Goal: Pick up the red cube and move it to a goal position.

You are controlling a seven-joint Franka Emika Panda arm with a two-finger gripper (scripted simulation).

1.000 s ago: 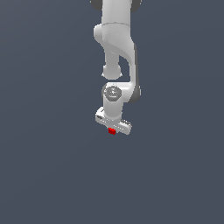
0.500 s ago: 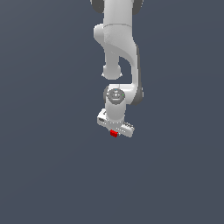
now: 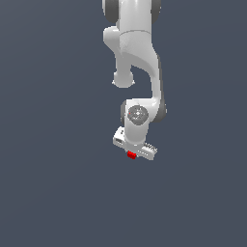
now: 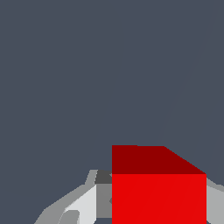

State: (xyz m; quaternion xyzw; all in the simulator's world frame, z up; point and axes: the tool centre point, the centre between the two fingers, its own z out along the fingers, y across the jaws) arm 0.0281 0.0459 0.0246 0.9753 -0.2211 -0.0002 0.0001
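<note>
we see our end effector [image 3: 131, 155] clamped on the red cube [image 3: 131, 155], its fingers [image 4: 83, 205] pressed against the cube's sides in the wrist view. the cube sits between them under the white arm [image 3: 137, 53], against a plain grey-blue background.

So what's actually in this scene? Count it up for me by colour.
Red: 1, the red cube, sitting between the claw's fingers
White: 1, the robot arm with its claw
Total: 2 things, against a plain dark grey background
</note>
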